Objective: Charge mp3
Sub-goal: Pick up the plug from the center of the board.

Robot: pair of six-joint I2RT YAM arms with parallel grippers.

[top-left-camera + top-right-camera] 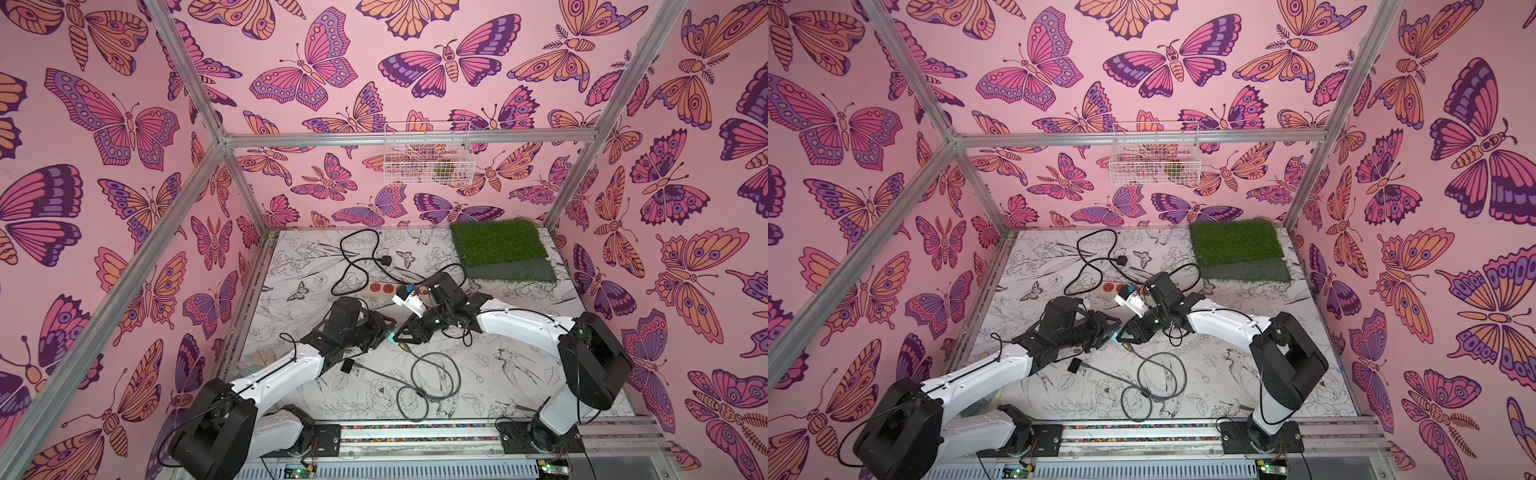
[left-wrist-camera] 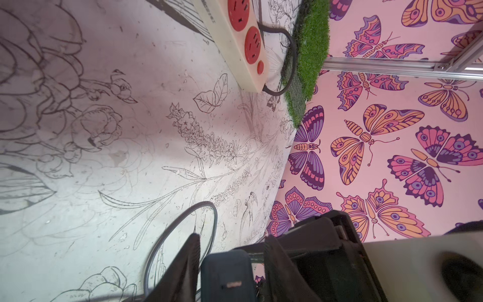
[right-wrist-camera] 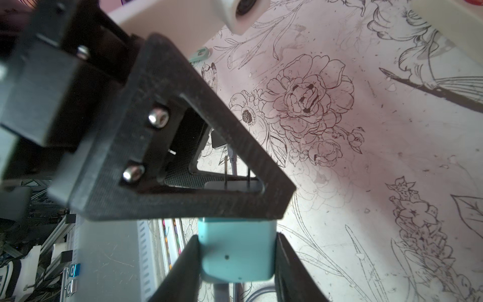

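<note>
Nearest the lens, at 6 o'clock of the table, the mounting rail carries both arm bases, and the arms reach toward the table's centre. There the right gripper is clamped on the teal cube adapter, one finger pressed flat to each side face. The left gripper faces it from 9 o'clock. Its fingers straddle the same adapter at the pronged end, jaws only narrowly parted — whether they actually pinch it cannot be told. In the right wrist view, two metal prongs show through the triangular window of a left finger. The mp3, a small black square, lies flat on the table at 7 o'clock of the grippers, near them but held by neither. A thin grey cable leaves it, coils at 5 o'clock and ends at a yellowish plug just beside the adapter. At 12 o'clock of the grippers lies the cream power strip with red sockets — beyond it, the black mains plug. A green turf mat fills the 1 o'clock corner.
</note>
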